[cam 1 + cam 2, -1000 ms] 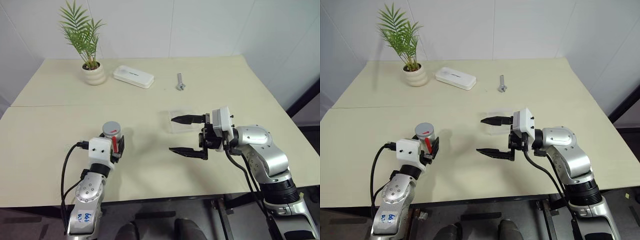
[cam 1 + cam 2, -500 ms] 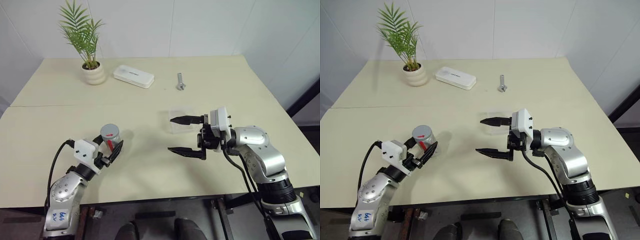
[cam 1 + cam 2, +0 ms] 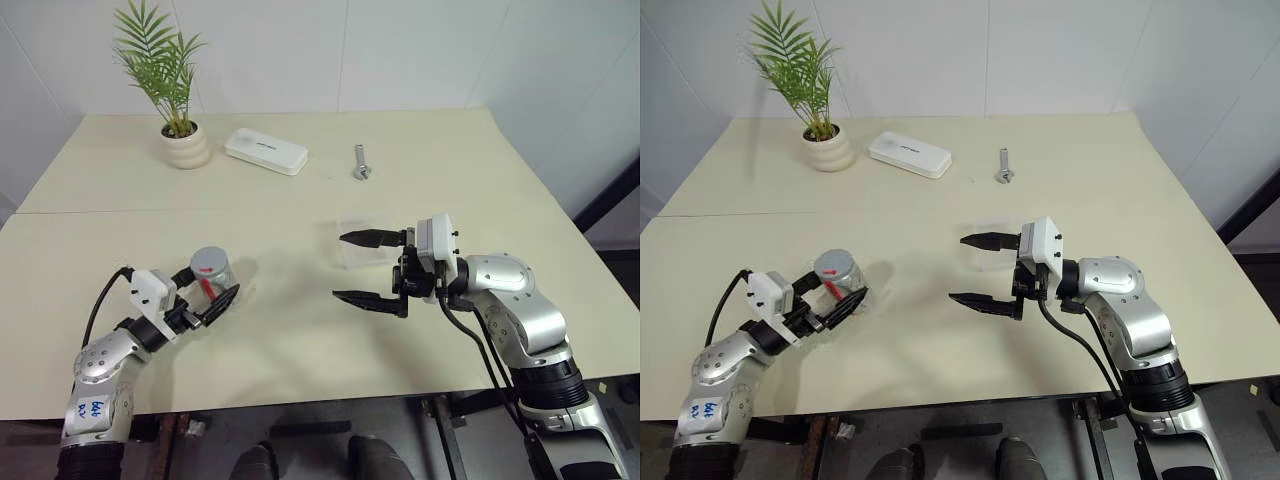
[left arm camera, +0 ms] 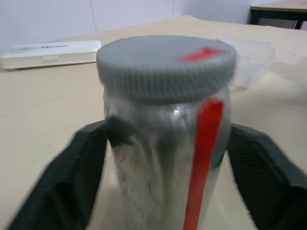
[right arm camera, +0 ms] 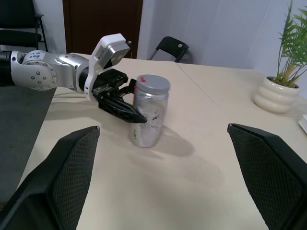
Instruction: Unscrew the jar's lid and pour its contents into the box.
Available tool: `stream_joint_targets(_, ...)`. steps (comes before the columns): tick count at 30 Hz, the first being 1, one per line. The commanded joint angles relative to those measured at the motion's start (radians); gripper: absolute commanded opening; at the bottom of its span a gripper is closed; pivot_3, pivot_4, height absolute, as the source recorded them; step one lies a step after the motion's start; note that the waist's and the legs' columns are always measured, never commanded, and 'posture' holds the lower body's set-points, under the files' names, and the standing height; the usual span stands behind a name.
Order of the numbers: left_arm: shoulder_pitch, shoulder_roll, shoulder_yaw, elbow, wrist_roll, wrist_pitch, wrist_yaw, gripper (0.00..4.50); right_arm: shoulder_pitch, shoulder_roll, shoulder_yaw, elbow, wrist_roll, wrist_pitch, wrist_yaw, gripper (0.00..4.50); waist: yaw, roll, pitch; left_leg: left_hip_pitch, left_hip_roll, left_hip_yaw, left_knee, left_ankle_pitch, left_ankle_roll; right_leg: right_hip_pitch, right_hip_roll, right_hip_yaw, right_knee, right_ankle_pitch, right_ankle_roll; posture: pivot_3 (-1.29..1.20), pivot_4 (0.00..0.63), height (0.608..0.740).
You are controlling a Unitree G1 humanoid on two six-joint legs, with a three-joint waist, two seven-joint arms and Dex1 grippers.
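The jar (image 3: pixel 211 276), a small clear cylinder with a red stripe, stands upright on the table (image 3: pixel 300 330) at the front left. Its grey lid (image 4: pixel 165 62) with a red mark is screwed on. The contents cannot be made out through the cloudy wall. My left gripper (image 3: pixel 214 281) reaches in from the left, closed on the jar, with one of its fingers (image 4: pixel 57 187) on either side. Right of centre my right gripper (image 3: pixel 338 267) hovers open and empty, pointing left toward the jar (image 5: pixel 149 115). The clear box (image 3: pixel 362 243) lies on the table just behind its upper finger.
At the back of the table stand a cream plant pot (image 3: pixel 186 147), a white rounded case (image 3: pixel 266 152) and a silver wrench (image 3: pixel 360 163). A seam crosses the table at mid depth. The front edge runs close below both arms.
My left arm has swung out to the left and its wrist has turned, carrying the jar slightly left. Its jaws have kept their grip on the jar. The right arm has kept still.
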Motion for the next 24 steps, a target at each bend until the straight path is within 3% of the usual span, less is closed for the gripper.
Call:
stream_joint_targets(1, 0.017, -0.003, 0.01, -0.064, -0.005, -0.004, 0.022, 4.45, 0.001, -0.013, -0.011, -0.047, 0.021, -0.001, 0.009, 4.5, -0.001, 0.0, 0.0, 0.0, 0.0, 0.0, 0.0, 0.0, 0.0, 0.0, 0.0, 0.0, 0.0, 0.0, 0.0, 0.0, 0.15, 0.74)
stream_joint_targets(12, 0.188, -0.06, 0.037, -0.34, 0.029, 0.129, 0.271, 4.45, 0.007, -0.027, -0.017, -0.036, 0.029, 0.007, 0.029, 4.5, 0.0, 0.0, 0.0, 0.0, 0.0, 0.0, 0.0, -0.001, 0.0, 0.0, 0.0, 0.001, -0.001, -0.001, -0.003, 0.0, 0.15, 0.74)
stream_joint_targets(24, 0.095, -0.152, -0.033, -0.368, 0.124, 0.228, 0.479, 4.45, -0.003, -0.029, -0.016, -0.006, 0.027, 0.002, 0.049, 4.5, -0.001, 0.0, 0.0, 0.0, 0.0, 0.001, 0.002, 0.0, 0.0, 0.0, 0.0, 0.002, -0.001, -0.001, -0.003, 0.0, 0.15, 0.74)
